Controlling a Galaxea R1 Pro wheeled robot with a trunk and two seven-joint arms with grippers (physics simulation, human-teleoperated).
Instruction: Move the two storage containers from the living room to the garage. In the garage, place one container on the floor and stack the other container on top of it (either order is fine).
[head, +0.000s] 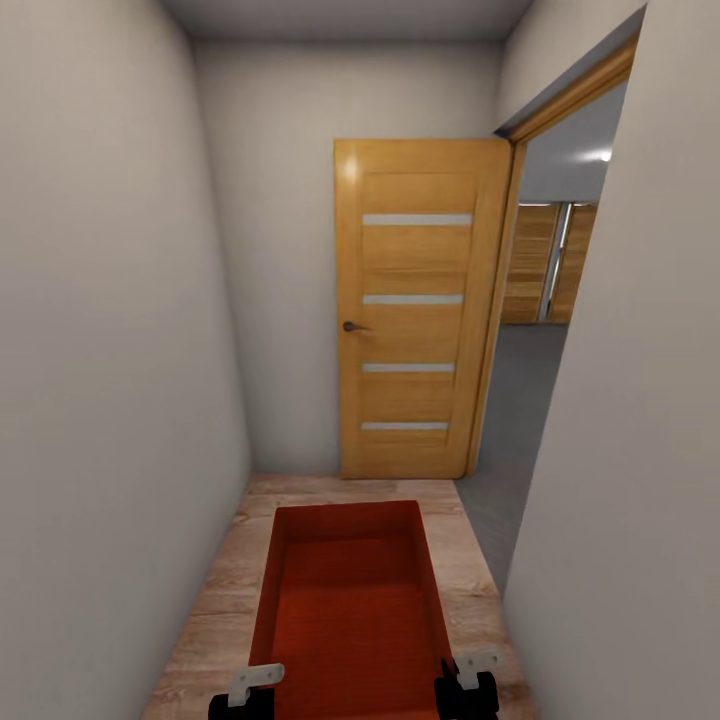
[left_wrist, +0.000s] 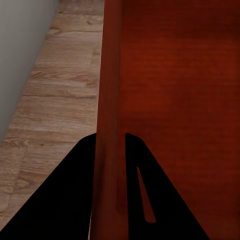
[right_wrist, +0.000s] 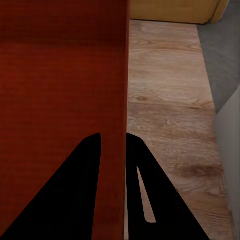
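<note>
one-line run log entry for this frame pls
phase: carrying | load: storage container | left gripper: shut on left wall | right gripper: shut on right wall | ahead: open door, grey floor beyond
</note>
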